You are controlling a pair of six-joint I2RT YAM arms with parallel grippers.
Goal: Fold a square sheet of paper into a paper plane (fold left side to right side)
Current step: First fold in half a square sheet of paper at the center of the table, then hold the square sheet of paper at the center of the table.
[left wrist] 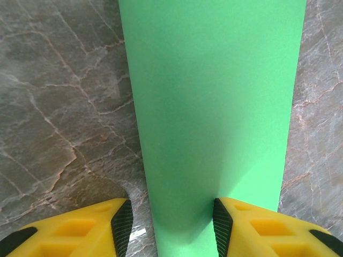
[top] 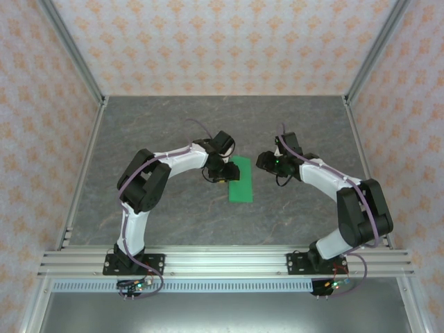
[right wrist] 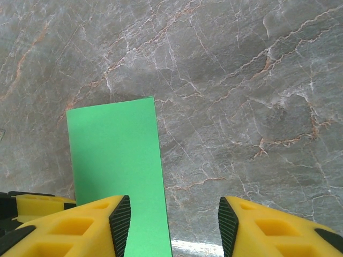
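The square sheet of paper (top: 242,182) lies flat on the table's middle as a narrow bright green rectangle, roughly twice as long as wide. A paper plane is out of view. My left gripper (top: 220,173) is at the strip's upper left edge. In the left wrist view the left gripper (left wrist: 171,225) is open and straddles the paper's (left wrist: 214,107) left edge, its right fingertip (left wrist: 222,225) over the green. My right gripper (top: 265,163) is by the strip's upper right. It (right wrist: 174,225) is open too, held above the table just right of the paper.
The grey marbled tabletop (top: 166,132) is walled by patterned panels (top: 222,41) at the back and sides. An aluminium rail (top: 229,262) with both arm bases runs along the near edge. A yellow finger of the left gripper (right wrist: 32,206) shows at the right wrist view's lower left.
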